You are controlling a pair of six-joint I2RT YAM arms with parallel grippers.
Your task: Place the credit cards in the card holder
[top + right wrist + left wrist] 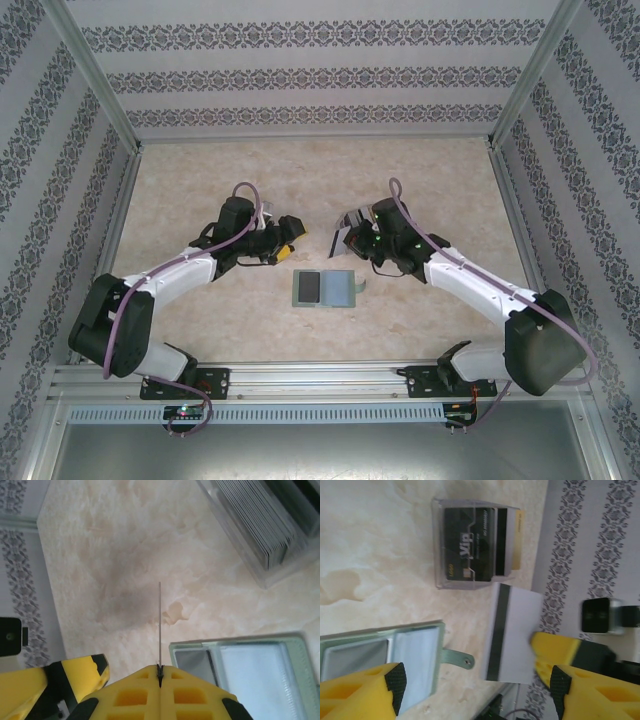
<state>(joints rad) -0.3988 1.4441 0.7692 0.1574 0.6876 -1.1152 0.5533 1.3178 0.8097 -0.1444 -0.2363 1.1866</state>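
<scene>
The sage-green card holder (323, 288) lies open on the table between the arms, its snap tab (457, 658) pointing right. A clear box (475, 545) beyond it holds several credit cards, the front one dark (467, 547). My right gripper (159, 670) is shut on a pale grey credit card with a dark stripe (512, 632). That card hangs above the table just beyond the right half of the holder and appears edge-on (159, 625) in the right wrist view. My left gripper (477, 685) is open and holds nothing, its fingers spanning the holder's right part and the held card.
The workspace has metal posts and patterned curtain walls (570, 555) close on three sides. The marble-look tabletop (200, 190) is bare behind the arms. The clear box (260, 530) stands just beyond the holder (250, 675).
</scene>
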